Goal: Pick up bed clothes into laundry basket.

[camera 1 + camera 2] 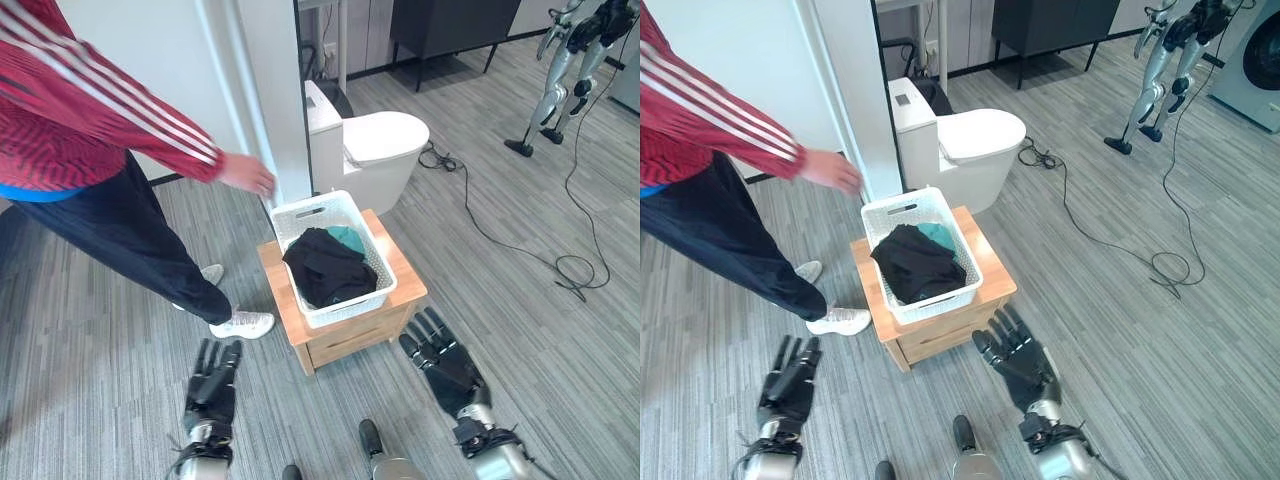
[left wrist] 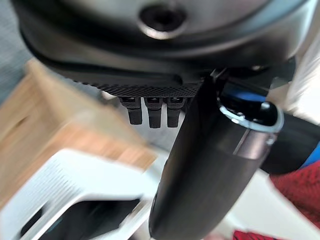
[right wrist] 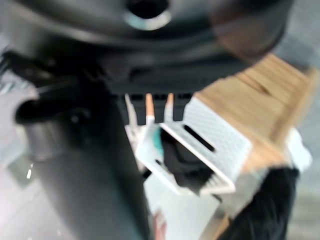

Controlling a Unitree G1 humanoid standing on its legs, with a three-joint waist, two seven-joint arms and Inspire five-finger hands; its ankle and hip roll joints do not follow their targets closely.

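Left eye view: both hands, left hand [image 1: 212, 388] and right hand [image 1: 443, 360], fingers wide, empty; ahead between them, basket [image 1: 360, 224] with dark clothes [image 1: 325, 267] on wooden bench [image 1: 402, 268].

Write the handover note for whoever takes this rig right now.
Left robot hand: open, holding nothing, low beside the wooden stand.
Right robot hand: open, holding nothing, on the stand's other side.
White laundry basket sits on the stand and holds black clothes and a teal piece.
A person's hand hovers near the basket's far rim.
Left: no clothes seen outside the basket.
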